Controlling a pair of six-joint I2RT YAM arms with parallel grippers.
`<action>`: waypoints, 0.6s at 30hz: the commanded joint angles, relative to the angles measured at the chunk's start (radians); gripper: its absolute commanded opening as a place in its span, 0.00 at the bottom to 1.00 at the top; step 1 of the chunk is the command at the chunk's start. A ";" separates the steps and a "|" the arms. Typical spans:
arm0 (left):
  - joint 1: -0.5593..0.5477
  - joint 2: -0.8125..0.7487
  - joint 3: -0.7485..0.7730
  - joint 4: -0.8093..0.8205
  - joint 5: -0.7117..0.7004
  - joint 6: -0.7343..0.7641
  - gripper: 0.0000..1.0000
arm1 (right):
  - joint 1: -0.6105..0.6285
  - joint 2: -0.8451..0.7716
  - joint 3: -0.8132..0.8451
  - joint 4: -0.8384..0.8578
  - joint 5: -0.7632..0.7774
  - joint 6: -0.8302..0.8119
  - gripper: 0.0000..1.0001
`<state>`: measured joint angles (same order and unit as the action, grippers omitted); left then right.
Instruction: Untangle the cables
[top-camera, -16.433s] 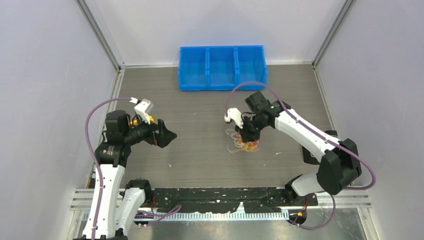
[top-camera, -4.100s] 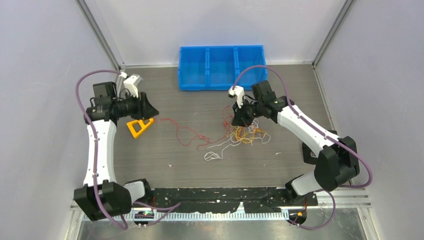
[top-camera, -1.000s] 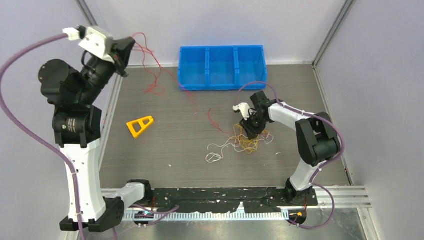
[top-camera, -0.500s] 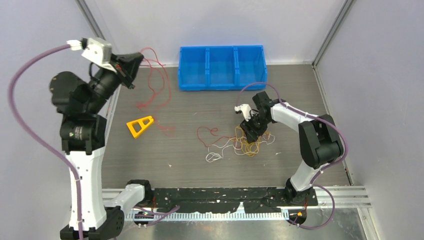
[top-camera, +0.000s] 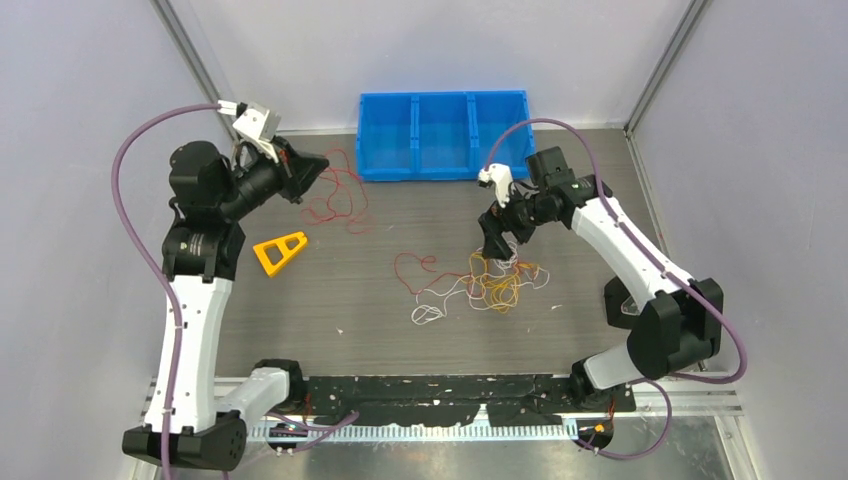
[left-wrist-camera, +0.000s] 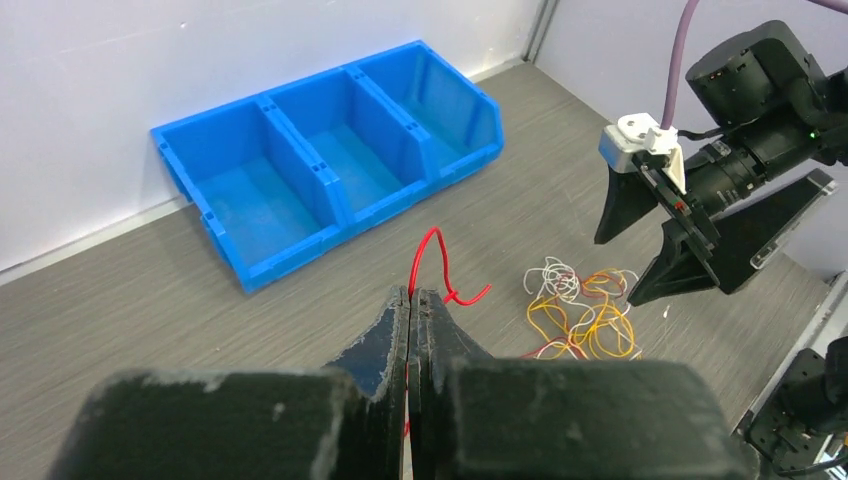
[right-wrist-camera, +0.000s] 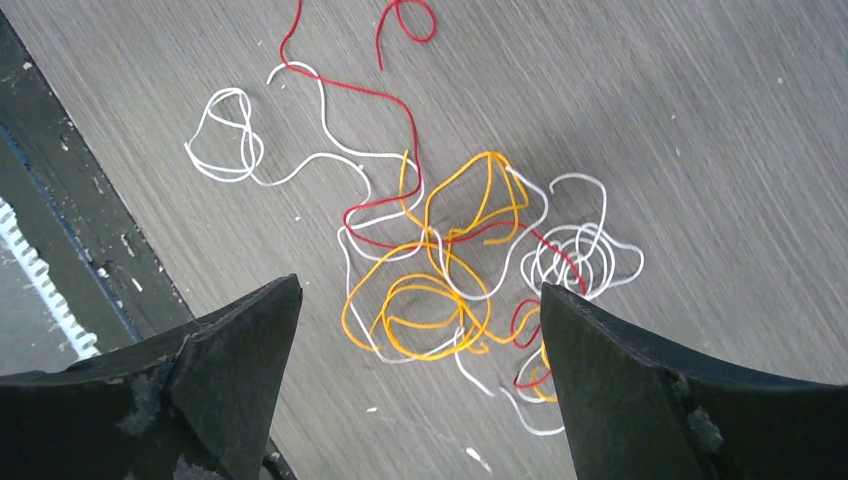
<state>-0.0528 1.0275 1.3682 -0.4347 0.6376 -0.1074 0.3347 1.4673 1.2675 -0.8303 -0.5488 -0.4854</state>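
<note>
The cables lie as a tangle (top-camera: 492, 285) of yellow-orange, white and red wire on the table, also seen in the right wrist view (right-wrist-camera: 450, 265). A white loop (top-camera: 428, 312) and a red loop (top-camera: 414, 270) trail off its left side. My right gripper (top-camera: 503, 236) hangs open above the tangle (right-wrist-camera: 420, 287), nothing between its fingers. My left gripper (top-camera: 318, 170) is raised at the back left, shut on one red cable (top-camera: 338, 196). That strand curls out past the closed fingertips (left-wrist-camera: 432, 245) and dangles toward the table.
A blue bin (top-camera: 443, 165) with three compartments stands against the back wall (left-wrist-camera: 250, 270). A yellow triangular piece (top-camera: 280, 251) lies on the table at the left. A black strip (top-camera: 440, 388) runs along the near edge, and walls close in both sides.
My right gripper opened wide and lifted off the tangle toward the back. My left arm went up and back with the red cable, whose far end dropped slack onto the table.
</note>
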 joint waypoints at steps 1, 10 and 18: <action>-0.029 -0.053 0.038 -0.020 -0.080 -0.032 0.00 | -0.035 -0.070 0.034 -0.099 0.004 -0.004 0.95; -0.144 -0.049 0.144 -0.212 -0.448 0.056 0.00 | -0.158 -0.273 -0.087 -0.149 0.003 0.027 0.95; -0.274 0.035 0.163 -0.186 -0.760 0.033 0.00 | -0.163 -0.327 -0.058 -0.199 0.007 0.010 0.95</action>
<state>-0.2558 1.0222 1.5272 -0.6502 0.1047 -0.0708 0.1745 1.1538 1.1778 -1.0008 -0.5381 -0.4652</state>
